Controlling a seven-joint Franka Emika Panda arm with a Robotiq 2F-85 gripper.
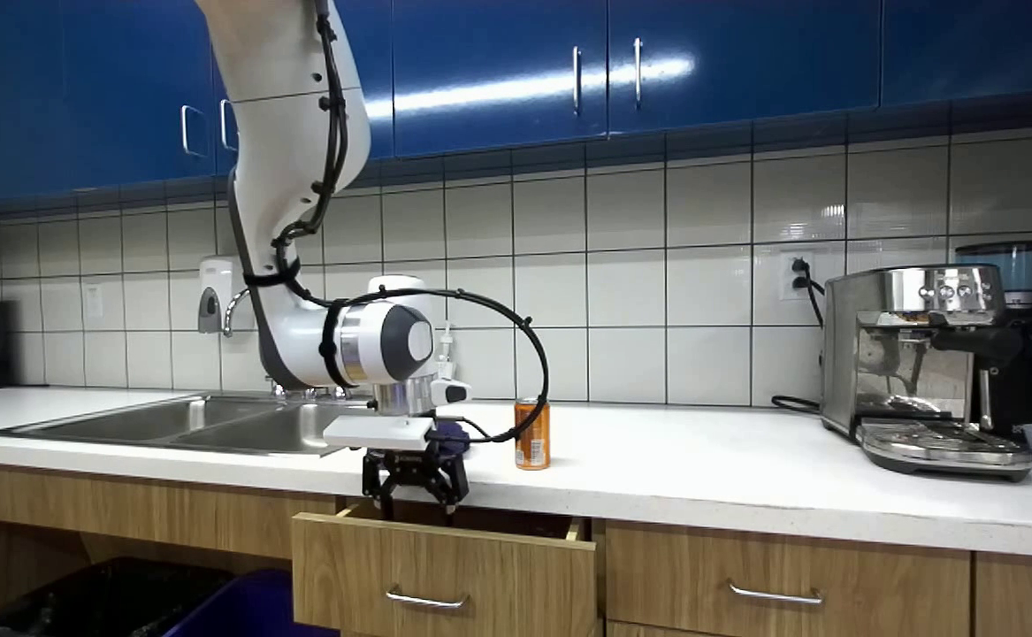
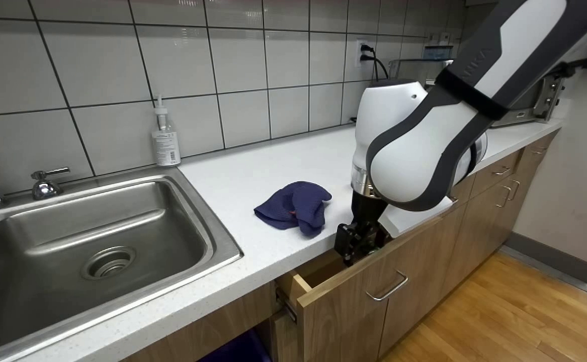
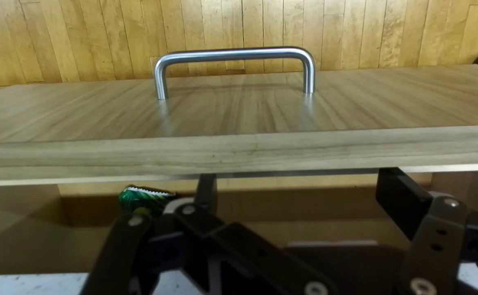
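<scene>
The black two-fingered gripper (image 3: 300,180) is spread wide and empty, its tips inside the pulled-out rectangular brown wooden drawer (image 1: 443,566), lower centre of an exterior view; contact is hard to judge. Centre-left of the wrist view, a shiny green zigzag-edged packet (image 3: 142,200) lies inside. The letters "NKA" show on the white-and-grey robot arm (image 2: 454,120), upper right of an exterior view.

I see an orange can (image 1: 532,449) and an espresso machine (image 1: 909,372) on the bench (image 1: 684,451), a soap bottle (image 2: 166,145) near the sink (image 2: 157,231)
</scene>
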